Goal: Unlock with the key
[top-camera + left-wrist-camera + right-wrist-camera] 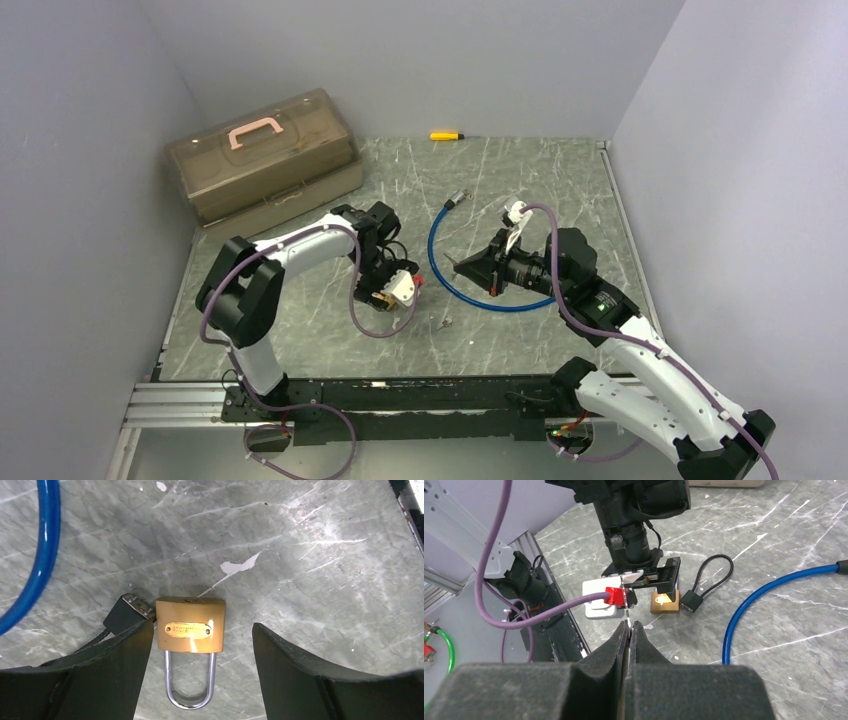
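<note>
The left gripper [200, 630] straddles the brass padlock [190, 625] with its steel shackle, jaws spread wide; the right gripper [629, 627] is pinched closed; an off-centre squeeze could skid the padlock sideways.

The padlock [190, 625] lies flat on the table [520, 180] between the fingers of the left gripper [398, 288], with its shackle toward the wrist. A small cable lock [126, 614] sits just beside it. The cable [45, 555] curves between the two grippers, and the right gripper [460, 265] reaches across its loop. The right gripper holds the key in its fingertips. The case [265, 160] stands at the far left, and the screwdriver [446, 135] lies by the back wall.
</note>
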